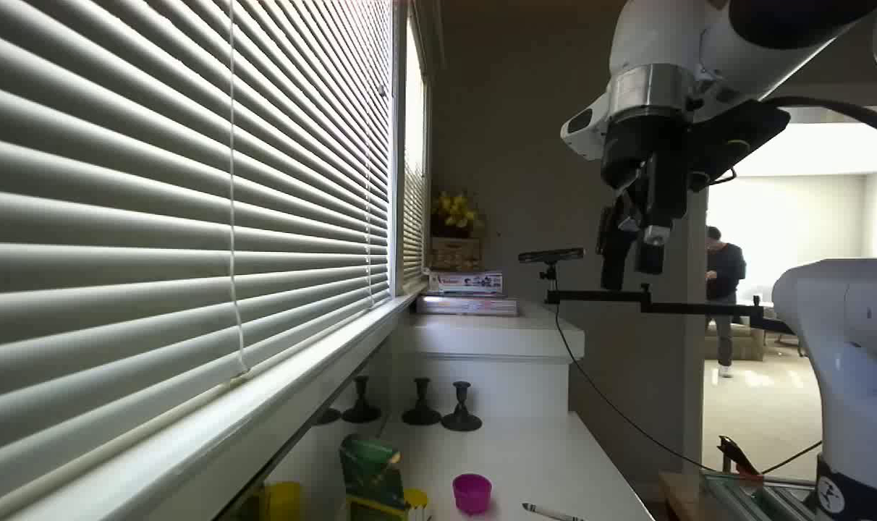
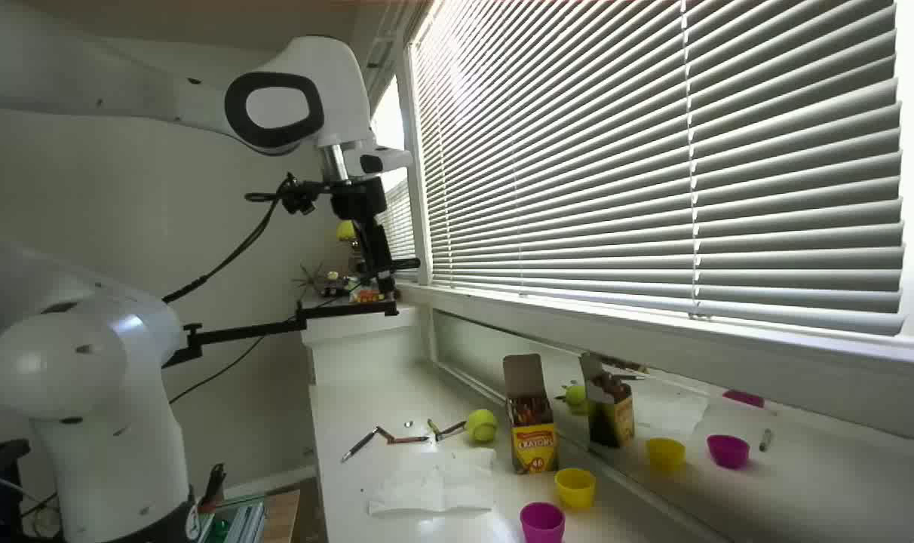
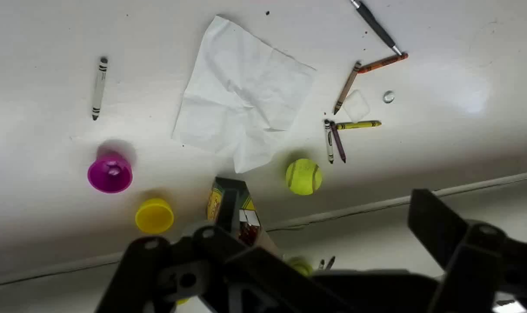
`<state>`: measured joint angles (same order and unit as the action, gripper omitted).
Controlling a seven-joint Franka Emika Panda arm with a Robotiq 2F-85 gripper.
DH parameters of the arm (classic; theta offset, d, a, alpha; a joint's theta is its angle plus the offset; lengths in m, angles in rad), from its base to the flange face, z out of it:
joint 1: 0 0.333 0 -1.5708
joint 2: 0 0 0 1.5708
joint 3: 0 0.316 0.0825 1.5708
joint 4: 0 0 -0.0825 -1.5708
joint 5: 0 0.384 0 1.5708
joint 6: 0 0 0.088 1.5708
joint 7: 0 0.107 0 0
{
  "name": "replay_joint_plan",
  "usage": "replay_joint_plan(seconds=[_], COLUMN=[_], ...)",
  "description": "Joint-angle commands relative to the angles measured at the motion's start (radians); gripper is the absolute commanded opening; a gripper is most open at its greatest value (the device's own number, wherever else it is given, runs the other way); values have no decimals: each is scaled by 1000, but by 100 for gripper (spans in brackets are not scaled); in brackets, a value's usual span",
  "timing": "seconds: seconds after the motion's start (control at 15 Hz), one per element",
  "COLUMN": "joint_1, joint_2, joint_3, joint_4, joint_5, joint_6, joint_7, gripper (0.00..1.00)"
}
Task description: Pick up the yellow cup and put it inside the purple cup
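The yellow cup (image 3: 154, 216) stands upright and looks empty on the white counter in the wrist view. It also shows in both exterior views (image 1: 415, 498) (image 2: 575, 489), close to the crayon box. The purple cup (image 3: 110, 174) stands upright beside it, a small gap apart, and shows in both exterior views (image 1: 472, 493) (image 2: 542, 523). Its visible inside holds no cup. My gripper (image 3: 328, 217) is open, with its two fingers wide apart and nothing between them. In both exterior views the gripper (image 1: 632, 264) (image 2: 387, 279) hangs high above the counter, far from both cups.
An open crayon box (image 2: 535, 449) stands beside the yellow cup, with a tennis ball (image 3: 304, 176) near it. A napkin (image 3: 246, 91), a white crayon (image 3: 99, 89) and other crayons lie around. A mirror strip (image 2: 691, 422) along the wall reflects the cups. Candle holders (image 1: 462, 409) stand farther back.
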<state>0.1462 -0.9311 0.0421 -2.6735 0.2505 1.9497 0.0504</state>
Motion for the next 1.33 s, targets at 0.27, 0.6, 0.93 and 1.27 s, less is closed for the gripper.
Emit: replay_joint_plan(seconds=[0.27, 0.6, 0.93, 1.27], joint_1=[-11, -13, -6, 1], joint_2=[0, 15, 146, 353], joint_3=[8, 7, -27, -94], joint_4=[4, -6, -71, -87], joint_5=[7, 12, -33, -33], joint_6=[-5, 30, 243, 448], joint_7=[-7, -12, -164, -301], gripper=[100, 100, 100, 100])
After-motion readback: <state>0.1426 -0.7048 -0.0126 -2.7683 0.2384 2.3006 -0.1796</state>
